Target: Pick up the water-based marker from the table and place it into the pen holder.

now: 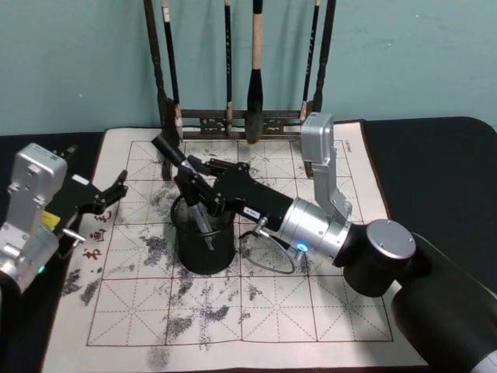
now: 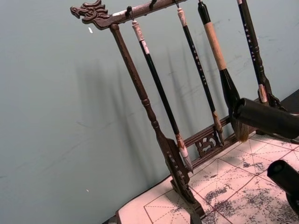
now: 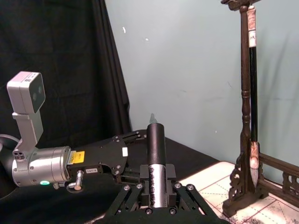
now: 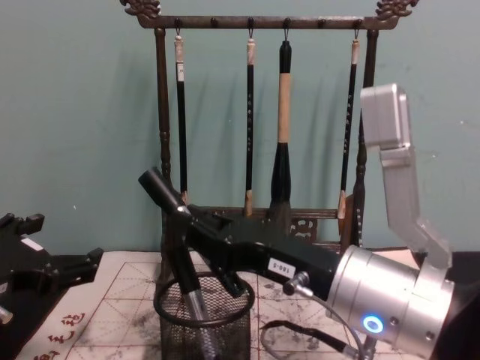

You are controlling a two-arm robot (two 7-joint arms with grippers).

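The water-based marker [image 1: 180,165], black with a silvery lower barrel, leans to the left, and its lower end sits inside the pen holder [image 1: 189,256], a black wire-mesh cup on the white mat. My right gripper [image 1: 199,194] is shut on the marker just above the cup's rim. In the chest view the marker [image 4: 166,199] slants down into the mesh cup [image 4: 171,331], with the right gripper [image 4: 189,226] around its middle. The right wrist view has the marker [image 3: 156,149] clamped upright between the fingers [image 3: 125,199]. My left gripper [image 1: 109,194] rests open at the mat's left edge, apart from the cup.
A tall dark wooden brush rack [image 1: 233,116] with several hanging brushes stands at the back of the mat [image 1: 311,311], close behind the cup. A thin black cable [image 1: 272,260] loops on the mat right of the cup. The black table [image 1: 435,155] extends to the right.
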